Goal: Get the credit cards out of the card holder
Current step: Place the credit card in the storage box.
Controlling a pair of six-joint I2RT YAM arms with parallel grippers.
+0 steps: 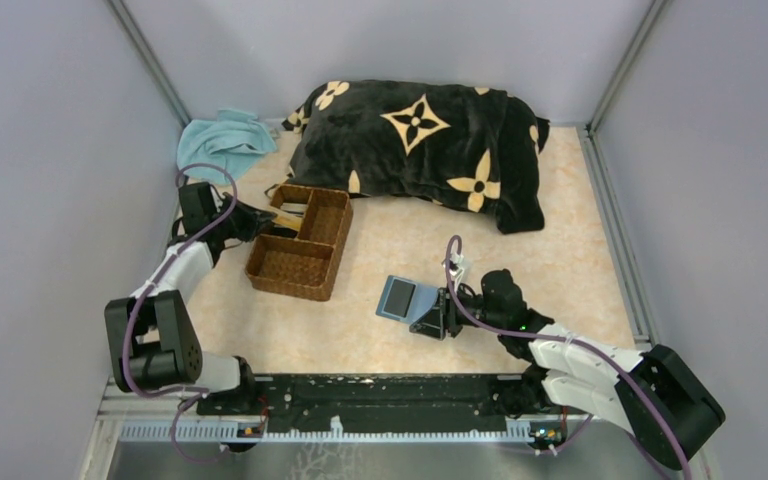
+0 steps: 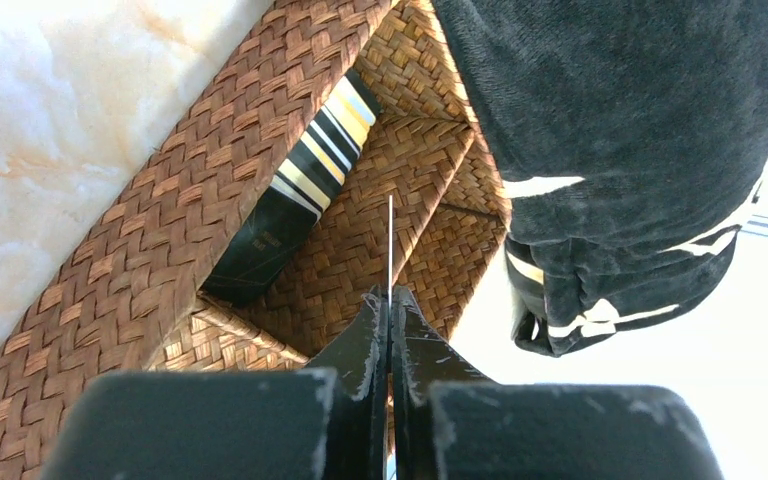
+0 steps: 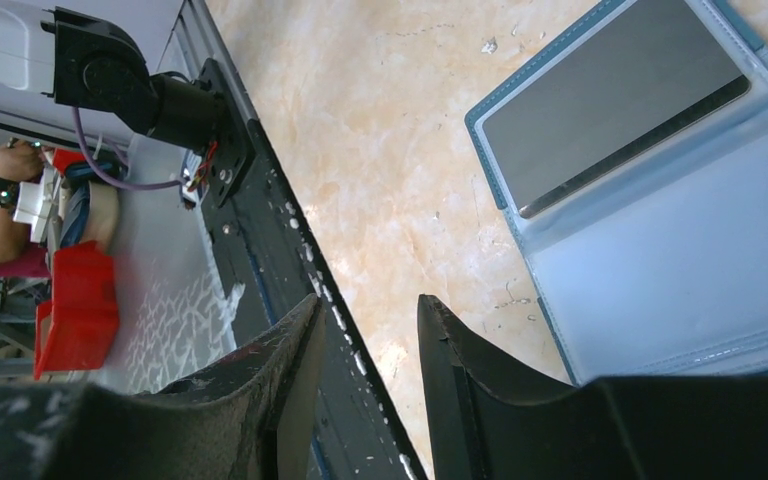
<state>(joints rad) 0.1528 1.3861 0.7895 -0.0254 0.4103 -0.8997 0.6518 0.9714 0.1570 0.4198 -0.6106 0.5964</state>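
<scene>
The teal-blue card holder (image 1: pixel 407 298) lies open on the table. In the right wrist view its paler inside (image 3: pixel 680 270) shows, with a grey card (image 3: pixel 610 100) in one pocket. My right gripper (image 3: pixel 370 305) is open and empty, at the holder's near right edge (image 1: pixel 438 318). My left gripper (image 2: pixel 390 295) is shut on a thin card (image 2: pixel 390 240) seen edge-on. It holds the card over the far compartment of the brown woven tray (image 1: pixel 300 262). A dark card with pale stripes (image 2: pixel 300 190) leans inside the tray.
A black pillow with gold flower marks (image 1: pixel 420 150) lies at the back, close to the tray (image 2: pixel 90 300). A teal cloth (image 1: pixel 222 140) sits in the back left corner. The black base rail (image 1: pixel 380 390) runs along the near edge.
</scene>
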